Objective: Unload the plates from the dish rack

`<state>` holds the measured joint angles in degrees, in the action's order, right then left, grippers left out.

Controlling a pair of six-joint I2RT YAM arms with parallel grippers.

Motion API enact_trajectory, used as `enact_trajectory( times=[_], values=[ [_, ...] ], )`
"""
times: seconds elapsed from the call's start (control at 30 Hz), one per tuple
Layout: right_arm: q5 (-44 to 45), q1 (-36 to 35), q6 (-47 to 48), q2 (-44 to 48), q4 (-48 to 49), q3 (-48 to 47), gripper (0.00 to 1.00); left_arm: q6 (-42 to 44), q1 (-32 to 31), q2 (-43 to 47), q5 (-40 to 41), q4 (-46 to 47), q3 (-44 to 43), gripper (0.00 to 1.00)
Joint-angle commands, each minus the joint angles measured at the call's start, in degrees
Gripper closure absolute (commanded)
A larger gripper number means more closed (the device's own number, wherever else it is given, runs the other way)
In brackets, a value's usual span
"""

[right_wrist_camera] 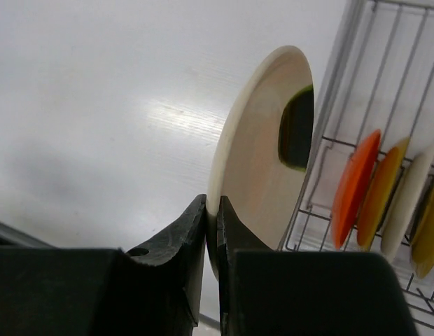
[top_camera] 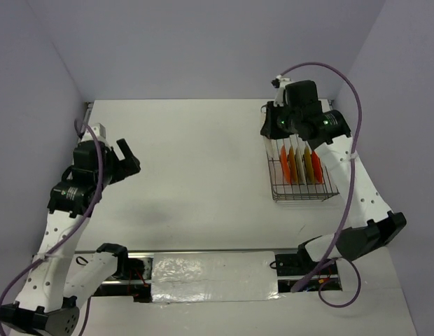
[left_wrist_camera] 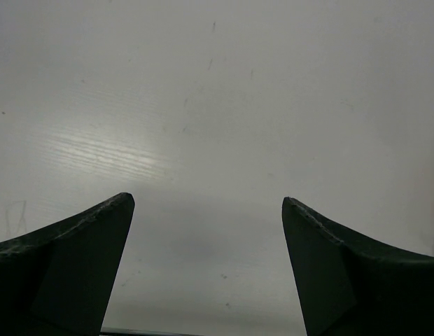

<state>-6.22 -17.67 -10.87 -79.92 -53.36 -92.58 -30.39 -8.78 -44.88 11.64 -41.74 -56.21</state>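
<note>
The left gripper, on the near left, hangs with its jaws spread wide above the bare table and holds nothing. Farther off on the right, the right gripper is pinched tight on the rim of the cream plate. That plate stands on edge at the left side of the dish rack; whether it is clear of the wires I cannot tell. It looks stiff, light, smooth and probably breakable, so a firm hold on the rim suits it. Beyond it, the other plates stand upright in the rack.
</note>
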Motion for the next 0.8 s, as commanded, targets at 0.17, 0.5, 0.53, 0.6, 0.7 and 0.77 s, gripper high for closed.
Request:
enact_trajectory(
  times=[0.17,0.5,0.53,0.6,0.7,0.77],
  values=[
    [22.26,-29.67,15.94,-3.39,-8.95,-11.75,1.0,-19.42,-0.1,-4.16,-20.38,1.11,-19.12,0.0],
    [43.47,-55.0,28.8,-4.97,5.37,-2.87,1.0,-31.13,-0.28,-4.95,-37.03,9.04,-10.95,0.02],
    [44.35,-56.06,29.24,-6.72,5.72,-3.31,1.0,-31.04,-0.36,-5.04,-37.39,9.48,-9.64,0.03],
    [44.28,-58.0,30.47,-8.66,5.73,-5.41,1.0,-30.78,-0.54,-5.3,-37.91,9.48,-8.4,0.05],
    [43.4,-59.93,31.7,-12.71,5.99,-8.23,1.0,-31.04,-0.89,-5.83,-39.32,10.88,-5.85,0.09],
    [43.05,-60.55,32.23,-16.12,5.12,-10.85,1.0,-31.31,-1.24,-6.09,-39.41,11.5,-4.62,0.11]
  ],
)
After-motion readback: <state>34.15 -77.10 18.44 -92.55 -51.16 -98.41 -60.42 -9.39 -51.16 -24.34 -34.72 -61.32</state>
